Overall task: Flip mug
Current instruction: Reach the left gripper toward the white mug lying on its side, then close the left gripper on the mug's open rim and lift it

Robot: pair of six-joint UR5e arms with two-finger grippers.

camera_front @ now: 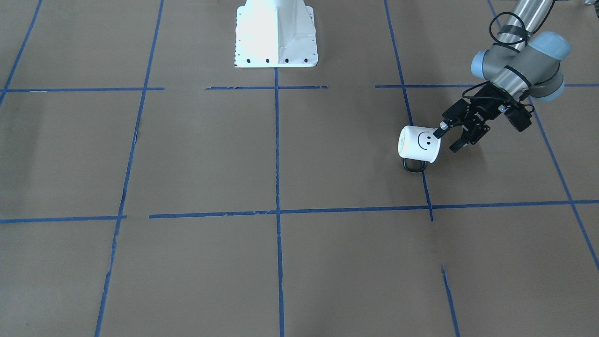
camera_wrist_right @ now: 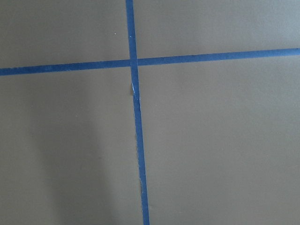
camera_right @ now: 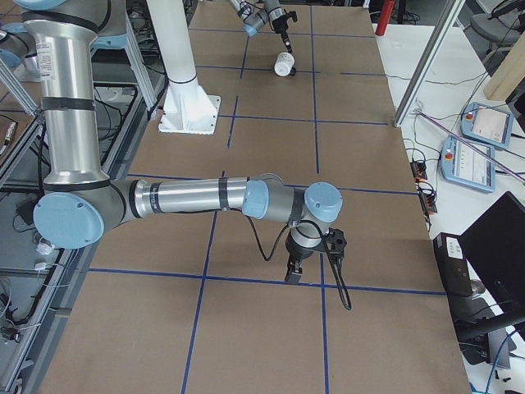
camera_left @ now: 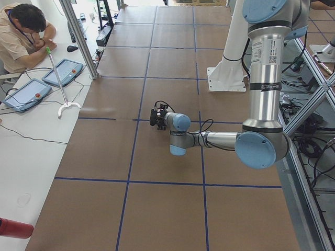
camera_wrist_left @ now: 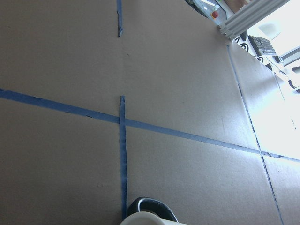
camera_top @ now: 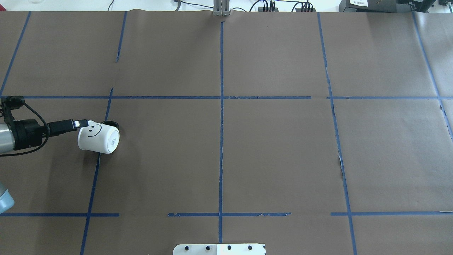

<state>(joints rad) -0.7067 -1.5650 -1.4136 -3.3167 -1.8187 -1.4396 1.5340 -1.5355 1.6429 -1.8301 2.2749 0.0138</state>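
Mug, small, white, cylindrical, smiley-faced, with a black loop handle, lying on its side across a blue tape line on the brown paper worktop; left end effector spread wide, gripping nothing, one fingertip touching the mug's rim; right end effector spread wide.

My left claw sits at one end of the mug; its handle blocks the operators' side. Elsewhere wide flat surface lies open, bar the white arm base.
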